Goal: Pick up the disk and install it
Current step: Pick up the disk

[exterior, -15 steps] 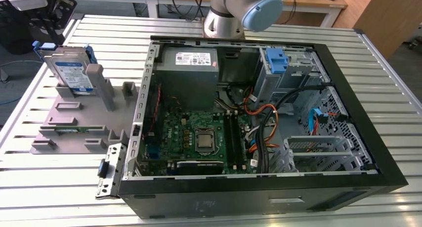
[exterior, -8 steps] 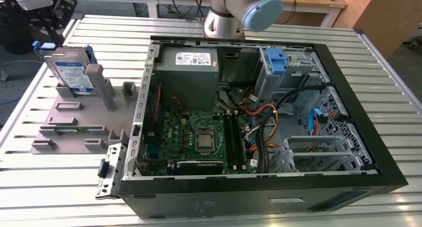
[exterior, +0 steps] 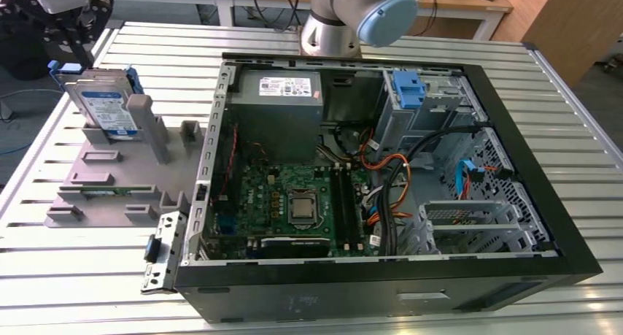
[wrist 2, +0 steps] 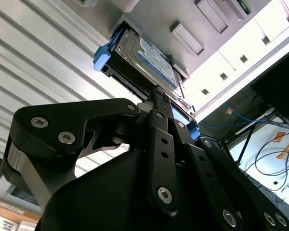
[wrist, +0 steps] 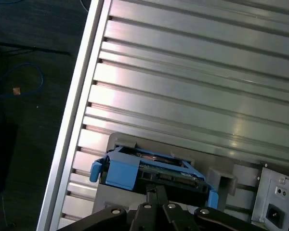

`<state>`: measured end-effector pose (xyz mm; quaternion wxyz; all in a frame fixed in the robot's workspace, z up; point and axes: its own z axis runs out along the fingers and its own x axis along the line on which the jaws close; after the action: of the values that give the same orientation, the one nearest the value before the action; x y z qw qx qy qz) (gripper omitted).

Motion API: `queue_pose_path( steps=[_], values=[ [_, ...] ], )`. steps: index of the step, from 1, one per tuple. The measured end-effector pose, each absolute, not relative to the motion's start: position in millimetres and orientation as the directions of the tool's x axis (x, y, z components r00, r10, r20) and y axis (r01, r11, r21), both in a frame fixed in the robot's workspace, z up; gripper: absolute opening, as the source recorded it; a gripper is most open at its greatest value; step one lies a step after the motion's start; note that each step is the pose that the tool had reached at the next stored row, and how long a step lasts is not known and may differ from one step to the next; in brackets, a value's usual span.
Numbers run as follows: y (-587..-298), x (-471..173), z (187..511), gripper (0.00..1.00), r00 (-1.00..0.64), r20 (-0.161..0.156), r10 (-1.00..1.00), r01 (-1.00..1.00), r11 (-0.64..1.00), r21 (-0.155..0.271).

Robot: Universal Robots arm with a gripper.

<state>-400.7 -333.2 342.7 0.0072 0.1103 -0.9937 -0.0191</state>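
The disk (exterior: 104,104) stands on edge in a slot of the grey fixture (exterior: 98,182) at the exterior view's left. It is silver-grey with a white-and-blue label and blue rails. My gripper (exterior: 73,43) hangs just above its upper edge, a little toward the table's edge. In both wrist views the black fingers come together in a narrow point, the gripper (wrist 2: 157,91) shut with nothing between them. That point sits right by the disk (wrist 2: 147,57), close to its connector edge. The blue carrier (wrist: 123,171) frames the disk below the gripper (wrist: 156,190).
An open computer case (exterior: 545,225) lies on the slatted metal table (exterior: 78,276), to the exterior view's right of the fixture. Inside are a grey power-supply box (exterior: 277,94), a motherboard (exterior: 292,203), cables and a bare blue clip (exterior: 409,87). The table's edge (wrist: 72,120) runs beside the fixture.
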Motion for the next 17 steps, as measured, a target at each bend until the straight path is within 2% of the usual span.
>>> queue_pose_path(
  steps=[17],
  values=[
    [-333.3,-400.7,341.2,0.11,-0.863,0.01,-0.505,-0.505,0.862,0.04]
  ],
)
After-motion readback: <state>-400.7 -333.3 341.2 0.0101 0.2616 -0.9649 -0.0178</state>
